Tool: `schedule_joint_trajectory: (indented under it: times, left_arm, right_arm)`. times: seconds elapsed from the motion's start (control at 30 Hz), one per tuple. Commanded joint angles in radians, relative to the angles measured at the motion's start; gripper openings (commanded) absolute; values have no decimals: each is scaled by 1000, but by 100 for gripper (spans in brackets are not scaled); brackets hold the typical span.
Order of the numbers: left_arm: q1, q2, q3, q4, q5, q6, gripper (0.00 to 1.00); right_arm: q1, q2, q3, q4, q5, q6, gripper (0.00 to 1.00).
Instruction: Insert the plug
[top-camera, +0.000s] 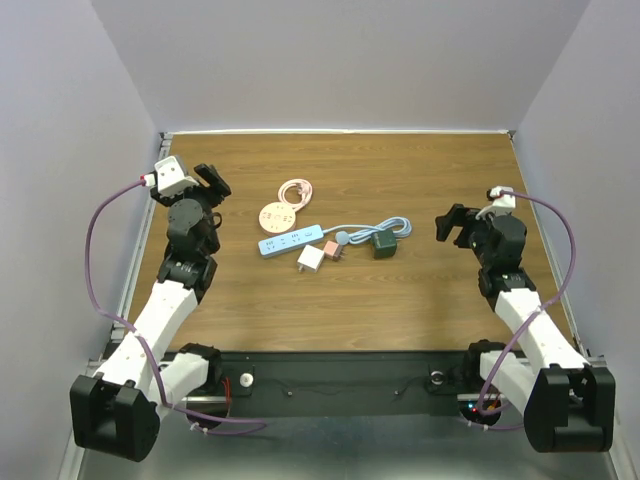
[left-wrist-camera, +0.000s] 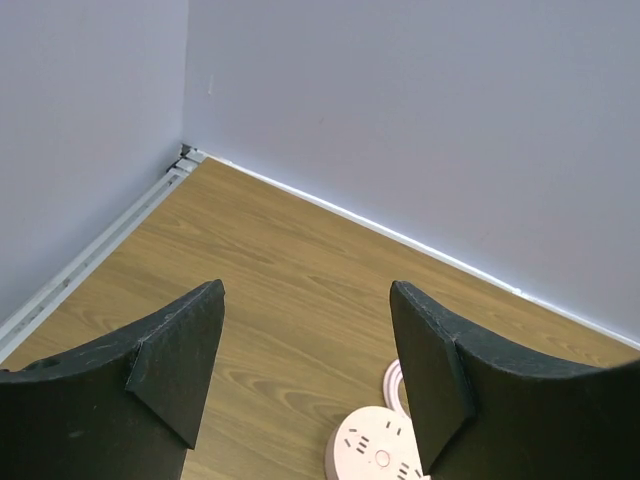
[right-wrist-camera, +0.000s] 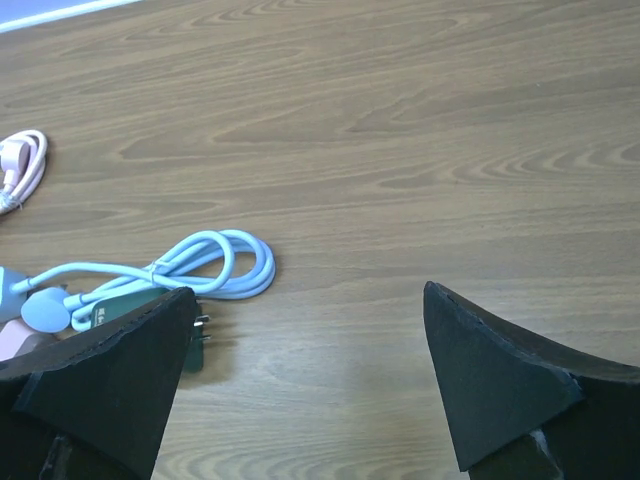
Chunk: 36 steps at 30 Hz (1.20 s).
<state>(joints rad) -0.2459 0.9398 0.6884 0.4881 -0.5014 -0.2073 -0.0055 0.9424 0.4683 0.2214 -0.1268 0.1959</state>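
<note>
— plug position, measured from the power strip (top-camera: 290, 241)?
— the white plug (top-camera: 310, 258) lies on the desk (top-camera: 400, 300) just at the strip's near side, toward its right end. a small pink plug (top-camera: 331, 250) sits right beside it.
— and the fingers?
— the left fingers (left-wrist-camera: 175, 365) are spread apart and hold nothing. they are off to the far left of the strip, well apart from the white plug. the right fingers (right-wrist-camera: 500, 385) are spread and empty too, well to the right of the strip, past the green plug (top-camera: 384, 244) and the coiled pale blue cable (right-wrist-camera: 215, 262).
— anything hard to make out?
— i cannot find the white plug in either wrist view. the left wrist view catches only part of the round pink socket (left-wrist-camera: 378, 452) that lies just behind the strip, and the lower edge cuts it off. in the right wrist view the green plug is half hidden behind a finger. the strip's sockets are too small to read from above.
</note>
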Motion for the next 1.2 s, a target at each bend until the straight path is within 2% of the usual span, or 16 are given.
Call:
schedule_joint_trajectory:
  times: [0.0, 0.1, 0.13, 0.23, 0.43, 0.53, 0.93, 1.17]
  left_arm:
    - [-21, -6, -9, 40, -20, -6, 78]
    - [-53, 1, -16, 40, -5, -11, 78]
    - [-62, 11, -20, 38, -3, -6, 78]
    - [-104, 30, -27, 41, 0, 12, 78]
    - [-131, 51, -49, 76, 162, 34, 78]
    - [-139, 59, -58, 84, 201, 36, 78]
    - [-174, 63, -93, 115, 290, 65, 78]
    - [-188, 68, -101, 125, 291, 80, 78]
  right_arm:
    - [45, 35, 84, -7, -17, -35, 100]
    - [128, 65, 113, -22, 59, -46, 100]
    - [191, 90, 122, -30, 106, -50, 100]
    - [249, 148, 154, -30, 118, -6, 100]
    - [418, 265, 213, -36, 214, 46, 100]
    - [469, 331, 227, -47, 245, 76, 100]
    - [550, 504, 308, -109, 320, 120, 100]
    - [564, 526, 314, -132, 348, 122, 98]
